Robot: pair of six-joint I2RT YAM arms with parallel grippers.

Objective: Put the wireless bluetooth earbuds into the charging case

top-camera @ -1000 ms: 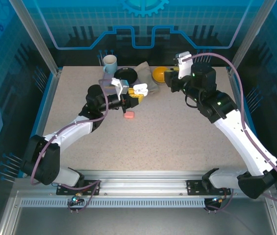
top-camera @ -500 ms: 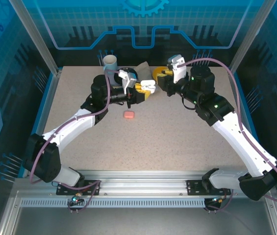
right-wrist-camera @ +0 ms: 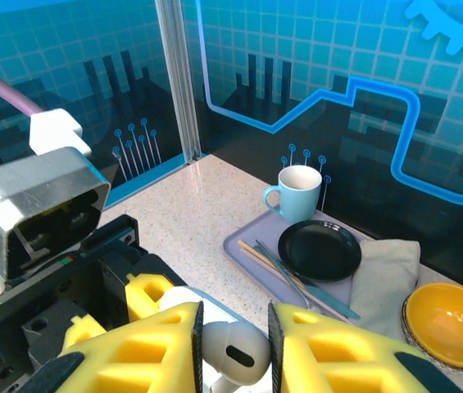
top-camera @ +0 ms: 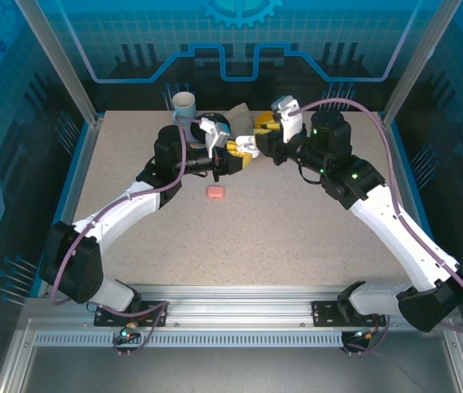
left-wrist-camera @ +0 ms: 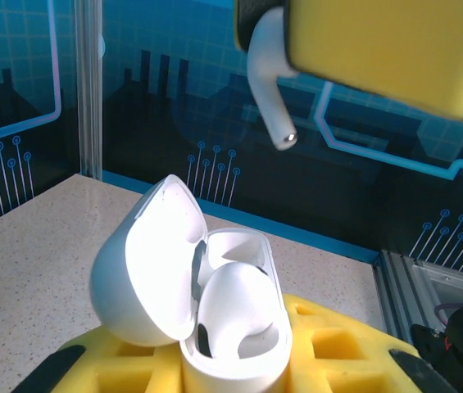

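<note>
Right arm has edged a little leftward over the last second, and the left arm has nudged its load up and back to meet it, so the two hands now sit nearly tip to tip above the back of the surface (top-camera: 313, 237). We see the left hand (top-camera: 234, 154) clamped on the base of the white charging case (left-wrist-camera: 153, 270), held upright with the lid flipped open to the side so the wells face up for loading. We judge that's why it is lifted off the surface: it gives the other arm a steady, open target. A rounded white shape already fills one well, probably an earbud, but we can't be sure. The right hand (top-camera: 258, 139) is closed on the white earbud (left-wrist-camera: 265, 74) by its head, leaving the stem hanging down free, just above the case and not yet touching it. The stem looks slightly off to the side of the open well, so it likely needs lining up before lowering. The pink case (top-camera: 215, 191) lies alone on the surface nearer the bases, apart from both hands.
</note>
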